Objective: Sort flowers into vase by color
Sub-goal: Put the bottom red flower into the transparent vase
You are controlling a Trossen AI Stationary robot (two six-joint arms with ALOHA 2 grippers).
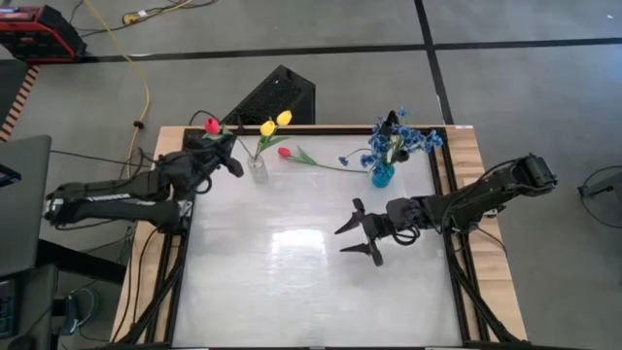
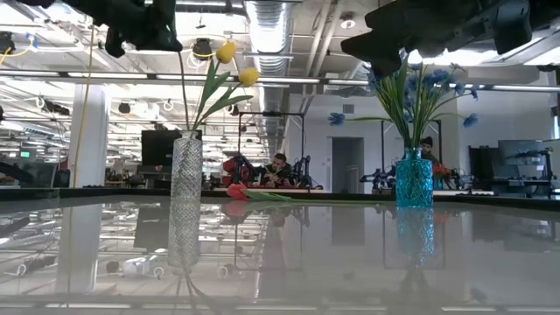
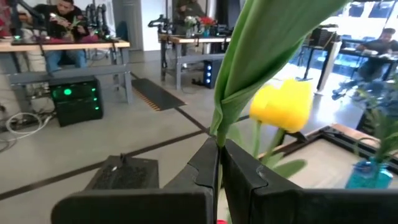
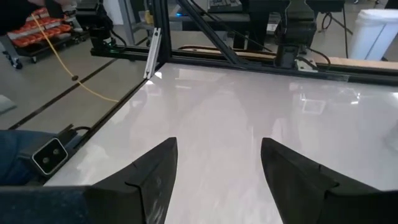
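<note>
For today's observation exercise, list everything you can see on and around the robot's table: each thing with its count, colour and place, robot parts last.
Clear vase: one, glass, back left of the table.
Yellow tulips: two, standing in the clear vase.
Blue vase: one, teal glass, back right of the table.
Blue sprigs: a bunch, in the blue vase.
Red tulip on table: one, lying between the vases.
Red tulip held: one, in the left gripper.
Table: one, white top, wooden border.
Left gripper: shut on a green stem, beside the clear vase.
Right gripper: open, empty, over the table's middle.
</note>
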